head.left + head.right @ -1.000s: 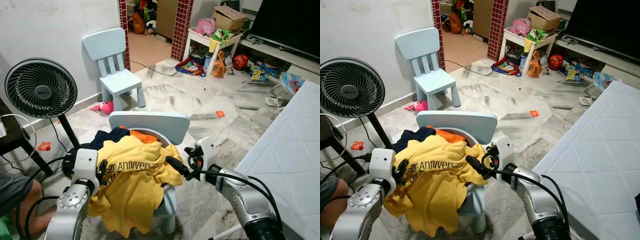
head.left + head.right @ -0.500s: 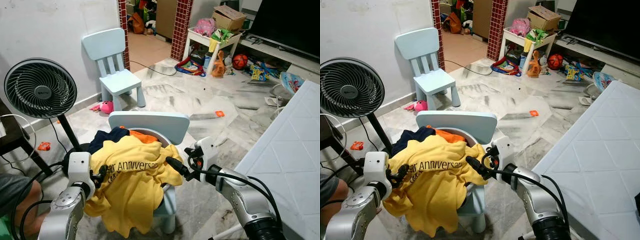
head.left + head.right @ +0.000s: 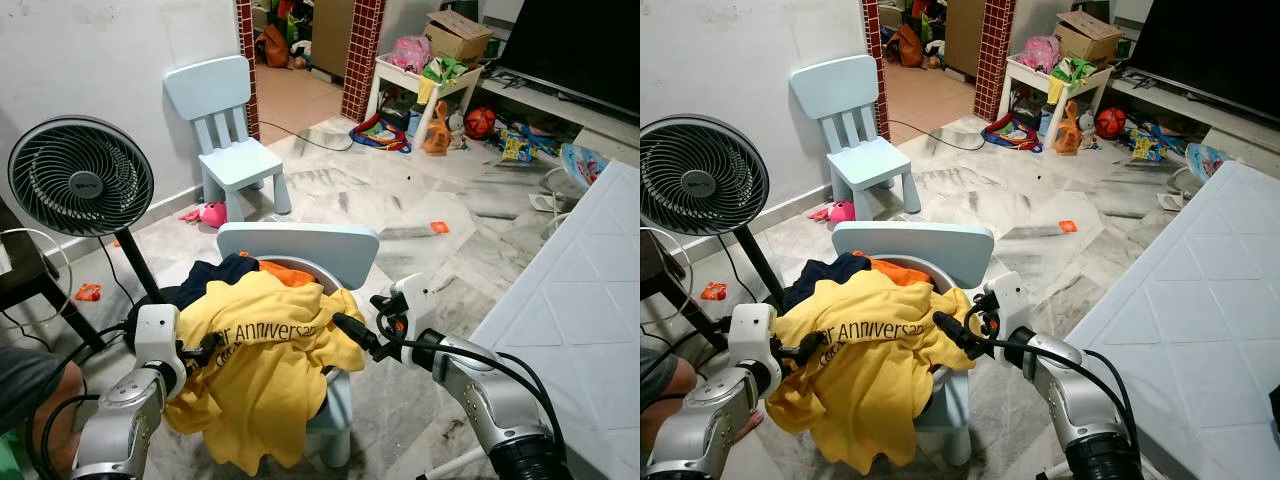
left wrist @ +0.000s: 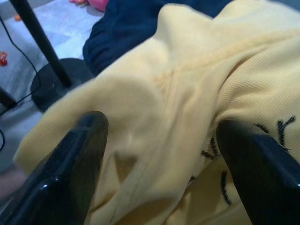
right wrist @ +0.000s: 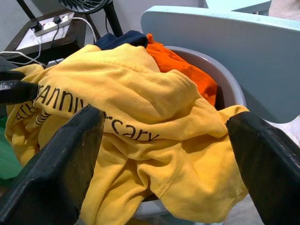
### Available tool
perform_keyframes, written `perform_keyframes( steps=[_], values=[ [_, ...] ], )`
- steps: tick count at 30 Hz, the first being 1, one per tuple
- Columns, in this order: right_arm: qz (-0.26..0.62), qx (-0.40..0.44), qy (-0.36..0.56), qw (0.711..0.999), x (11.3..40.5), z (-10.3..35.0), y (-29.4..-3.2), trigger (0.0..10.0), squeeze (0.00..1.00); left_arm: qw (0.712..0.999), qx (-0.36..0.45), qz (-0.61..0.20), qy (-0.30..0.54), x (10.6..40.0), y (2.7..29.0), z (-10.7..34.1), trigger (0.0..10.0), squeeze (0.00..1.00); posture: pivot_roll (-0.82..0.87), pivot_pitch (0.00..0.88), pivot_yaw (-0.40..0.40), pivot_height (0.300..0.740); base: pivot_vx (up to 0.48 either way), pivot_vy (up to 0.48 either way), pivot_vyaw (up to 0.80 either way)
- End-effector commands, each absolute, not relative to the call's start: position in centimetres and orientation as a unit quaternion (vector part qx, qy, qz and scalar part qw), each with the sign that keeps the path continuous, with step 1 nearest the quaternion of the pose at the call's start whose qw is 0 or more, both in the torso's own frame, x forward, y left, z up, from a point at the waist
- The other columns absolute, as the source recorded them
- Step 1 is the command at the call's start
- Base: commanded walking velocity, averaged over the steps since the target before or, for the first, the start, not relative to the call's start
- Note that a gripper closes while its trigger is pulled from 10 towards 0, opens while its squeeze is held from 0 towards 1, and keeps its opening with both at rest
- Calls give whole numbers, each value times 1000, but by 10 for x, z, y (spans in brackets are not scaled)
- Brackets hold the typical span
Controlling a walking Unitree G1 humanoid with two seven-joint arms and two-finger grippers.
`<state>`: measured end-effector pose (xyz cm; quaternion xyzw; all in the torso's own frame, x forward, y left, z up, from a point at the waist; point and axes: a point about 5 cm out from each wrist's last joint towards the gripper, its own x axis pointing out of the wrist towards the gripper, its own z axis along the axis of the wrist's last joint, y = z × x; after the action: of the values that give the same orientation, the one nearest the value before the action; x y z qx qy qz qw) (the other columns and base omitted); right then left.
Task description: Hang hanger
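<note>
2 spread grippers flanking yellow shirt (image 3: 262,360)

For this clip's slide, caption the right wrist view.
Open right pincer faces a yellow shirt heaped over a grey basin on a pale-blue chair.

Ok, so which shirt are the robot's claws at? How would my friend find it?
Find the pale blue chair right in front of the robot, the one with a grey tub on its seat. The yellow shirt lies on top of the pile and spills over the tub's rim, between the left gripper and right gripper. Unlike the navy and orange clothes behind it, it has black lettering.
</note>
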<state>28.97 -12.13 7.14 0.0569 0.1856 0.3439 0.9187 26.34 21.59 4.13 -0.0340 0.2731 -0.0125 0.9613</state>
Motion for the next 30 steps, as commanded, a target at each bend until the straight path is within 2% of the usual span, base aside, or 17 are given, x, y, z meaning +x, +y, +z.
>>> perform_keyframes(
  steps=[1, 2, 3, 4, 5, 6, 30],
  values=[
    [334, 57, 187, 922, 291, 72, -126, 10000, 0, 963, -31, -25, 267, 267, 212, 44, 10000, 0, -65, 39, -53, 740, 0, 0, 0],
    [334, 57, 187, 922, 291, 72, -126, 10000, 0, 963, -31, -26, 267, 267, 211, 44, 10000, 0, -65, 39, -53, 740, 0, 0, 0],
    [334, 57, 187, 922, 291, 72, -125, 10000, 0, 963, -33, -28, 267, 268, 211, 44, 4941, 0, -65, 38, -53, 740, 0, 0, 0],
    [334, 57, 187, 922, 291, 72, -125, 10000, 0, 963, -34, -30, 266, 269, 210, 44, 4941, 0, -65, 38, -53, 740, 0, 0, 0],
    [335, 57, 187, 922, 291, 72, -125, 10000, 0, 963, -35, -33, 265, 270, 209, 44, 3098, 0, -65, 38, -53, 740, 0, 0, 0],
    [334, 57, 188, 922, 291, 72, -125, 10000, 0, 963, -36, -33, 265, 271, 210, 44, 196, 0, -66, 39, -53, 740, 0, 0, 0],
    [329, 59, 188, 924, 291, 71, -125, 10000, 0, 961, -48, -40, 268, 272, 208, 40, 0, 0, -70, 36, -47, 740, 0, 0, 0]
  ],
)
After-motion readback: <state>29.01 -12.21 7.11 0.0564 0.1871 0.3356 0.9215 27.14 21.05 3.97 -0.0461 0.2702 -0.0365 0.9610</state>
